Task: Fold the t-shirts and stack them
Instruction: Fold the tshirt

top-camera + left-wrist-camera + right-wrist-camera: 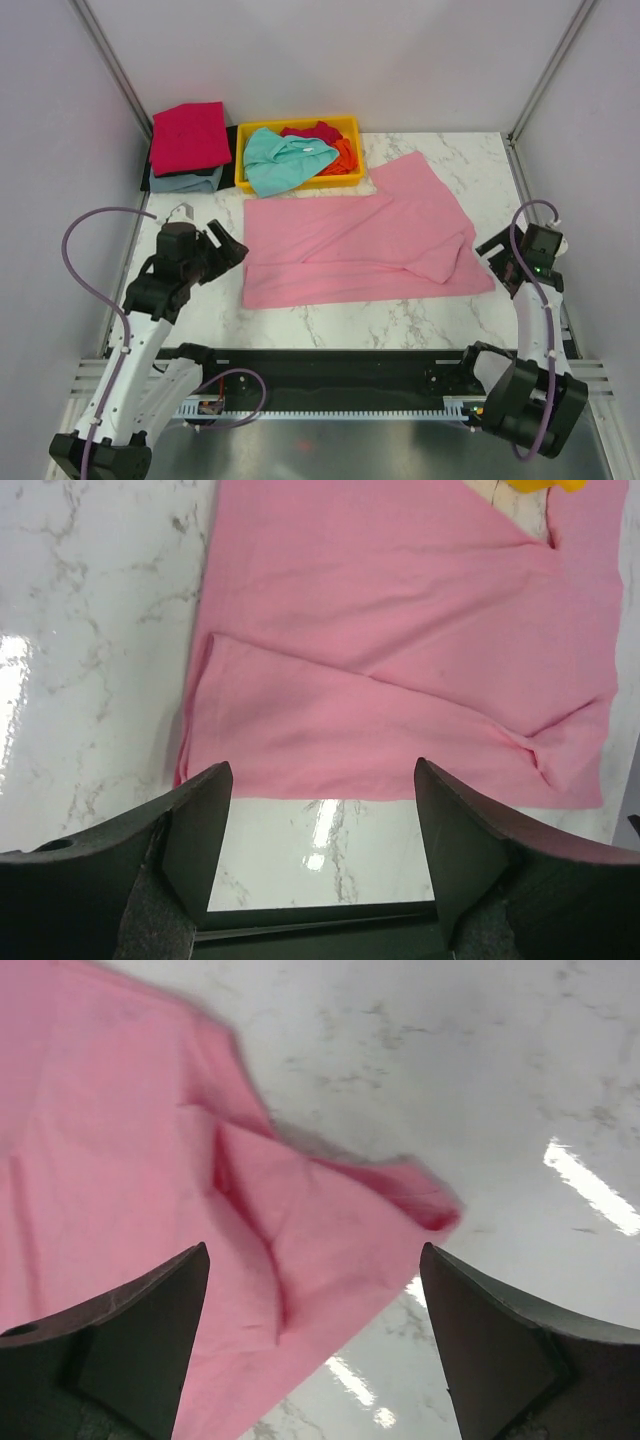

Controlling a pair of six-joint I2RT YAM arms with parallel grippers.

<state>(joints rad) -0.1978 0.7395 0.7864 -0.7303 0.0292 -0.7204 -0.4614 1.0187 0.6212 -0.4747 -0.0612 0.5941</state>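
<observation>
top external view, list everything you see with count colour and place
pink t-shirt: 1, light pink, spread mid-table, partly folded
teal t-shirt: 1, teal, in tray, draped over near rim
red t-shirt: 1, red, in tray, far side
orange t-shirt: 1, orange, in tray, right side
crimson t-shirt: 1, crimson, folded, atop stack left of tray
grey-blue t-shirt: 1, grey-blue, folded, lower in stack
tray: 1, yellow, table's far edge
table: 1, white marble
left tool: 1, black, open, left of pink t-shirt
right tool: 1, black, open, right of it
</observation>
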